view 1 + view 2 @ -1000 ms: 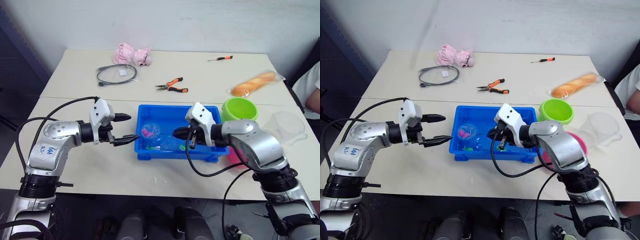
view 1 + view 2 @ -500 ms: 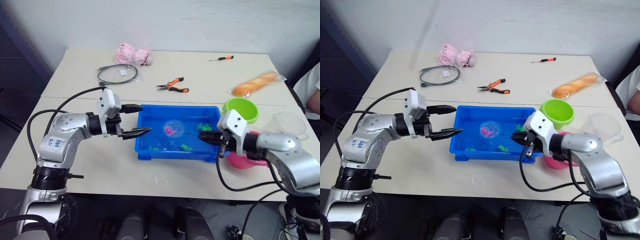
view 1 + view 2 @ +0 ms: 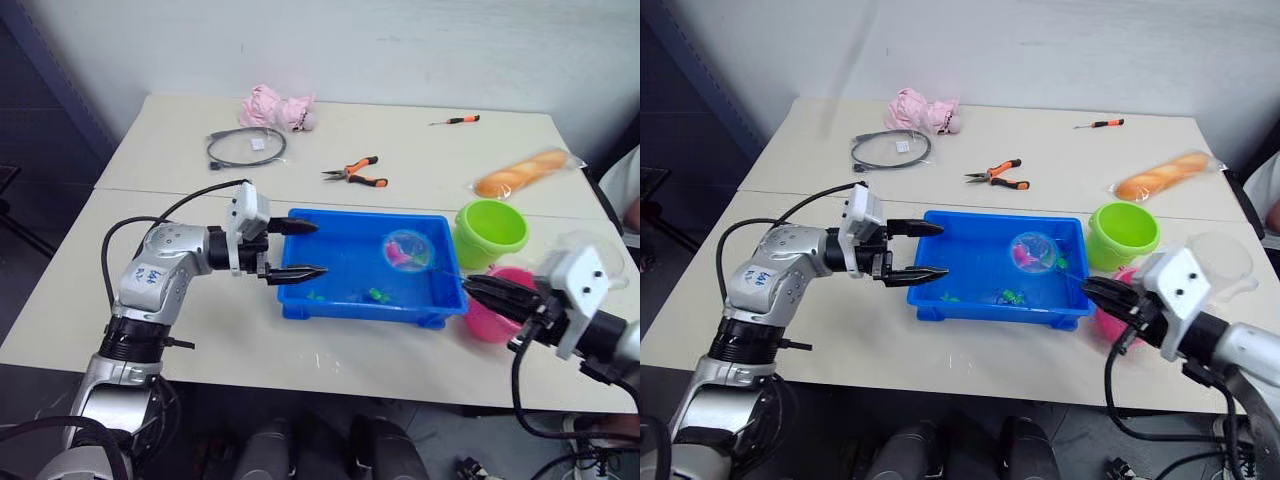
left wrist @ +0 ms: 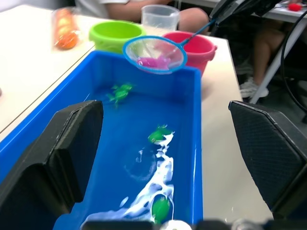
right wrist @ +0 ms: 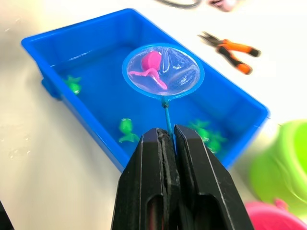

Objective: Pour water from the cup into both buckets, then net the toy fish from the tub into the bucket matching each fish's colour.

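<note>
Fingers of the right gripper are pinching the thin handle of the net, which is reaching out from them so that the light blue hoop is hanging above the right part of the tub. Inside the mesh, a pink fish is lying clear of the water. Below it, green fish are sitting in the tub's shallow water, some near the front wall and one toward the right end. Just beside the tub's right end, the green bucket is standing farther back and the pink bucket nearer, partly behind the right gripper, while the cup is standing on the table to the right of both. At the tub's left end, the left gripper is hovering with its two fingers spread wide, gripping nothing, both tips over the tub's left part. Farther back on the table, pliers, a coiled cable, a pink plush toy, a small screwdriver and a wrapped bread loaf are lying well apart from the tub.
</note>
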Action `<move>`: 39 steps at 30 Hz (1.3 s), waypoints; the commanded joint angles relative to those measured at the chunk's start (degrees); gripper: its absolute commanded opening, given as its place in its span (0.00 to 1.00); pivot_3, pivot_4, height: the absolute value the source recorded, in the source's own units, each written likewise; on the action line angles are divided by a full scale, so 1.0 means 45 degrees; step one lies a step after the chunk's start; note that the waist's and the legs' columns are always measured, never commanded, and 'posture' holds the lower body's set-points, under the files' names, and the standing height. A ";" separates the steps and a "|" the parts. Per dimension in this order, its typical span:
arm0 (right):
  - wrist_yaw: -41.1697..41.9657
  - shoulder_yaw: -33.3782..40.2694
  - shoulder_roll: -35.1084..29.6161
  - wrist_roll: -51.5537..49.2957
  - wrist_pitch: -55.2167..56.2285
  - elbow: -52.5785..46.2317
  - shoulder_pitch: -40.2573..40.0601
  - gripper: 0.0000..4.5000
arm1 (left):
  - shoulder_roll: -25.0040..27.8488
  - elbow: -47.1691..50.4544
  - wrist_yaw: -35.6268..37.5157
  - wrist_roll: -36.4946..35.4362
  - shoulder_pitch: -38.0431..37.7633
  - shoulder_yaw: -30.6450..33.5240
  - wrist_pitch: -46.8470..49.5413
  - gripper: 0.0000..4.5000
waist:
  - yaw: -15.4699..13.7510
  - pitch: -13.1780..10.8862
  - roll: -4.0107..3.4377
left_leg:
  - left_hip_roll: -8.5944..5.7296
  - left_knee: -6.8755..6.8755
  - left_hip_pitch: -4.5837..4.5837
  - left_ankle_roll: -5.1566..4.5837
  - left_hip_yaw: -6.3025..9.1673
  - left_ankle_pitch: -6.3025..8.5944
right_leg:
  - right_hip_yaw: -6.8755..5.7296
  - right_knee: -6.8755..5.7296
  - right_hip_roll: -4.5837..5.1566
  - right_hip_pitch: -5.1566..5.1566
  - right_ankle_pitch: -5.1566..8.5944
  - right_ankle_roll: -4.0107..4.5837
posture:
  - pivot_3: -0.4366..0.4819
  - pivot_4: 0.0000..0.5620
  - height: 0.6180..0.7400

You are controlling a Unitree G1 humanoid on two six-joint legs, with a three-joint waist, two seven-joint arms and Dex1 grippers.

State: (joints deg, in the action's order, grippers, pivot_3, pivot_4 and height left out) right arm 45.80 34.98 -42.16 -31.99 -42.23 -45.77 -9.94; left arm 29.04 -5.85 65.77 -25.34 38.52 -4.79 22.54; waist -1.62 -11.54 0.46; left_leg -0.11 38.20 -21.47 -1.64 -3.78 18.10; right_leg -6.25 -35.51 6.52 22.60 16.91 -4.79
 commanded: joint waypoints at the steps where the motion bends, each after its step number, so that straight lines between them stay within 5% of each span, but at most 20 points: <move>1: -0.0035 0.2341 0.0357 -0.0361 0.0324 -0.0969 -0.1322 0.00 | -0.0273 -0.0466 0.0511 0.0047 0.0498 -0.0153 -0.0481 1.00 | 0.0000 0.0000 0.0000 | 0.0002 -0.0001 0.0002 0.0001 0.0002 0.0000 | -0.0001 -0.0001 -0.0002 -0.0001 0.0000 0.0000 | 0.48 0.27 1.00; 9: 0.0185 0.5280 0.2121 0.1588 0.3453 -0.0375 -0.5071 0.00 | -0.0942 -0.1024 0.0983 0.0107 0.0663 -0.0390 -0.0880 1.00 | 0.0044 0.0000 0.0000 | -0.0001 -0.0007 0.0022 -0.0003 -0.0016 0.0001 | 0.0022 0.0000 -0.0010 -0.0007 -0.0001 -0.0003 | 0.48 0.27 1.00; 15: -0.0308 0.4376 0.3378 0.4463 0.7853 0.1127 -0.6244 0.00 | -0.1282 -0.0898 0.0899 0.0108 0.0448 -0.0488 -0.0896 1.00 | 0.0064 0.0000 0.0000 | 0.0002 -0.0018 0.0052 0.0007 -0.0038 0.0008 | 0.0049 0.0022 -0.0008 -0.0006 0.0001 -0.0003 | 0.48 0.27 1.00; 25: -0.2713 0.3812 0.3110 0.9216 1.4720 0.4407 -0.6216 0.00 | -0.1569 -0.0662 0.0449 0.0117 0.0137 -0.0468 -0.0822 1.00 | 0.0064 0.0001 -0.0001 | 0.0000 -0.0017 0.0060 0.0014 -0.0046 0.0005 | 0.0059 0.0016 -0.0006 -0.0003 0.0002 -0.0001 | 0.48 0.27 1.00; 39: -0.7241 0.2570 0.2916 1.6387 1.7077 0.5269 -0.6464 0.00 | -0.1610 -0.0116 0.0105 -0.0203 -0.0312 -0.0050 -0.0637 1.00 | 0.0058 0.0004 -0.0006 | 0.0000 -0.0015 0.0060 0.0029 -0.0043 -0.0001 | 0.0064 0.0010 -0.0006 -0.0002 0.0006 0.0005 | 0.48 0.27 1.00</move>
State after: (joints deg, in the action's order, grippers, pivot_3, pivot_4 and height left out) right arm 16.17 45.18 -29.03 39.15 34.89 -22.12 -38.08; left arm 21.42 -9.14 66.32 -25.00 37.31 -6.26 19.62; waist -1.36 -11.52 0.43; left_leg -0.11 38.14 -21.20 -1.51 -3.97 18.09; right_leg -5.97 -35.47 6.49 22.59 16.93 -4.77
